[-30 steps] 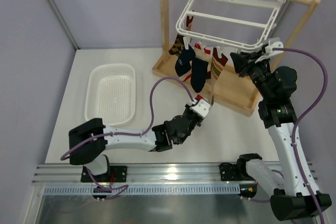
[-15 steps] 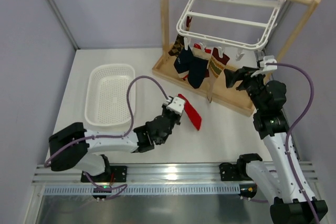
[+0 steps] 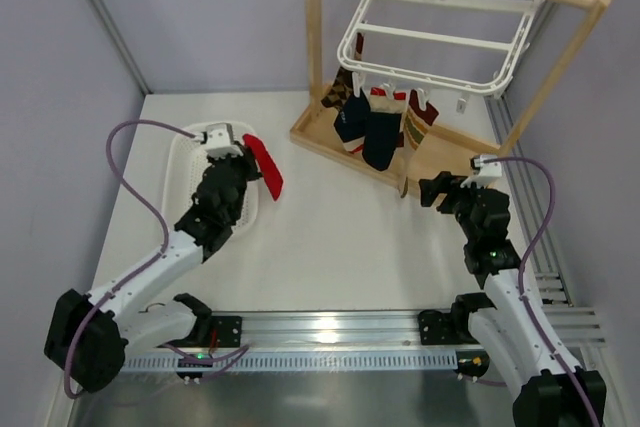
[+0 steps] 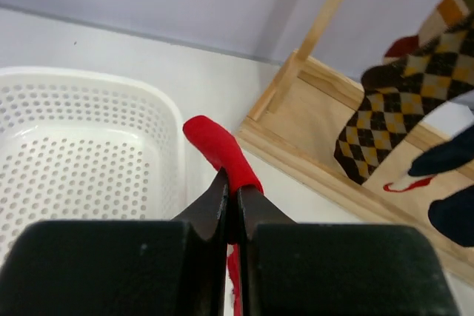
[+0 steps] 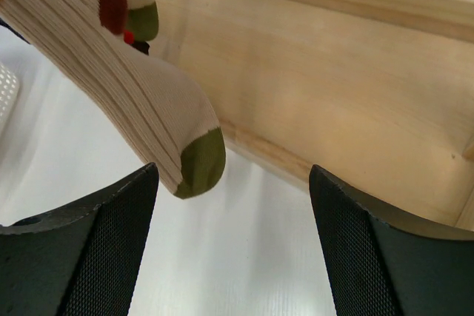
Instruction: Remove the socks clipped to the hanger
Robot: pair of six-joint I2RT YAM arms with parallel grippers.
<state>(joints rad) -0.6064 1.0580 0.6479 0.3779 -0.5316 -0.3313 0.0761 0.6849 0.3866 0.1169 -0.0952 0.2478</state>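
The left claw (image 3: 243,155), clamped on the red sock (image 3: 266,165), has reached the basket (image 4: 89,79) at nine o'clock. The right claw (image 5: 233,175), now apart, can grab another.

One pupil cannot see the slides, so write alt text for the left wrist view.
The shut left gripper pinches a red sock. A white basket lies to its left; a wooden stand and a hanging argyle sock are at right.

Rear right: socks (image 3: 378,132) hang under hanger (image 3: 420,74), above stand (image 3: 440,152) (basket (image 3: 190,182) well left).
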